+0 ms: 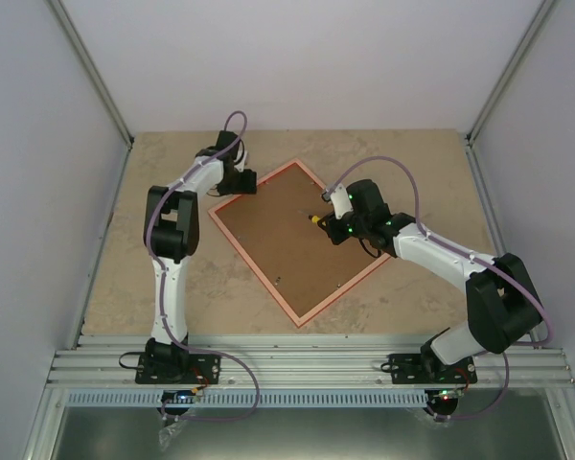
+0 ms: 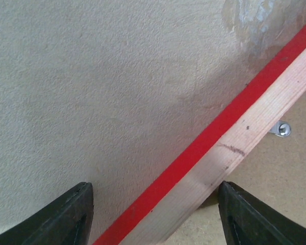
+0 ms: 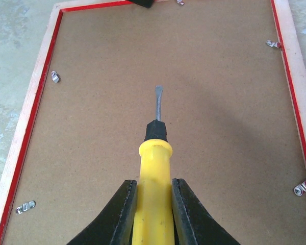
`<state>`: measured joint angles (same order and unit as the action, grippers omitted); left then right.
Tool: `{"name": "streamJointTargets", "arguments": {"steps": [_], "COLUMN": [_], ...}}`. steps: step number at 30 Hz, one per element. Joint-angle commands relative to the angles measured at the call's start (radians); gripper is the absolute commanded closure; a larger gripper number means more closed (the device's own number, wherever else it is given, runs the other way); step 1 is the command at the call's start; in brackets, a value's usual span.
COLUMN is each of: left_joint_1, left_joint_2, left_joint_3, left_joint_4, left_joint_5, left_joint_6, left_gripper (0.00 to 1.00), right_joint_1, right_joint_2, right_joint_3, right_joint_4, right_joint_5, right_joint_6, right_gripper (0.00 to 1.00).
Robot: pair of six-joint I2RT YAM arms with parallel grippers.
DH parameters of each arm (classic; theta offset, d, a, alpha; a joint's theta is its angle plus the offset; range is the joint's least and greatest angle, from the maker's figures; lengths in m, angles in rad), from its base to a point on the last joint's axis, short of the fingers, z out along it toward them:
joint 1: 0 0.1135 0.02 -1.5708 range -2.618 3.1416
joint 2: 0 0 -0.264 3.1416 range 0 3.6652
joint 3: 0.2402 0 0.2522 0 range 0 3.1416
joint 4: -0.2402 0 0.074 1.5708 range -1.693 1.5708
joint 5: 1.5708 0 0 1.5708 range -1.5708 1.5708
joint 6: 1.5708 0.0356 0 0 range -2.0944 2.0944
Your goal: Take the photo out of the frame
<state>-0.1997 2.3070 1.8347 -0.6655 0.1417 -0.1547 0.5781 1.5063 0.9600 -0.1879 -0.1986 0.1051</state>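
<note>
The red frame (image 1: 253, 269) lies face down on the table, turned like a diamond, and its brown backing board (image 1: 287, 240) faces up. The photo is hidden under the board. My left gripper (image 1: 241, 182) is open at the frame's far left rail. In the left wrist view the gripper (image 2: 155, 219) straddles the red and pale wood rail (image 2: 229, 138), one finger on each side. My right gripper (image 1: 331, 222) is shut on a yellow-handled screwdriver (image 3: 154, 178), whose flat blade points over the middle of the board (image 3: 194, 102).
Small metal clips (image 3: 54, 76) (image 3: 25, 206) (image 3: 302, 187) (image 3: 272, 44) sit along the inner edges of the frame (image 3: 35, 102), another shows in the left wrist view (image 2: 281, 129). Beige tabletop (image 1: 153, 278) surrounds the frame; white walls close in the left, far and right sides.
</note>
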Motion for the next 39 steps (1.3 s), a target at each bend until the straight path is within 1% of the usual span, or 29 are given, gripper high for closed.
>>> {"name": "streamJointTargets", "arguments": {"steps": [1,10,15,17,24,28,34,39], "left_joint_1": [0.003,0.003,0.003,0.003,0.002,0.002,0.002,0.002], "left_joint_2": [0.003,-0.067,-0.119,-0.149,-0.273,-0.344,-0.432,-0.464], "left_joint_3": [-0.011,-0.102,-0.172,-0.225,-0.438,-0.541,-0.643,-0.704], "left_joint_4": [-0.048,-0.092,-0.125,-0.123,-0.055,-0.016,0.044,0.080], "left_joint_5": [0.013,-0.027,-0.028,-0.011,0.079,0.077,0.083,0.119], "left_joint_6": [-0.015,-0.082,-0.127,-0.143,-0.210,-0.247,-0.331,-0.369], "left_gripper": [0.34,0.48,0.51,0.51,0.51,0.57,0.67,0.70], "right_joint_1": [-0.004,-0.004,-0.004,-0.004,-0.003,0.001,0.017,0.031], "right_joint_2": [-0.021,-0.039,-0.059,-0.066,-0.082,-0.087,-0.084,-0.083], "right_joint_3": [0.000,-0.012,-0.024,-0.029,-0.032,-0.033,-0.031,-0.029], "right_joint_4": [0.003,0.008,0.005,0.005,0.002,0.006,0.007,0.005], "right_joint_5": [-0.005,-0.015,-0.004,-0.004,-0.010,-0.017,-0.028,-0.025], "right_joint_6": [-0.010,0.004,0.008,0.009,0.015,0.023,0.032,0.037], "right_gripper": [1.00,0.99,1.00,1.00,1.00,1.00,1.00,1.00]}}
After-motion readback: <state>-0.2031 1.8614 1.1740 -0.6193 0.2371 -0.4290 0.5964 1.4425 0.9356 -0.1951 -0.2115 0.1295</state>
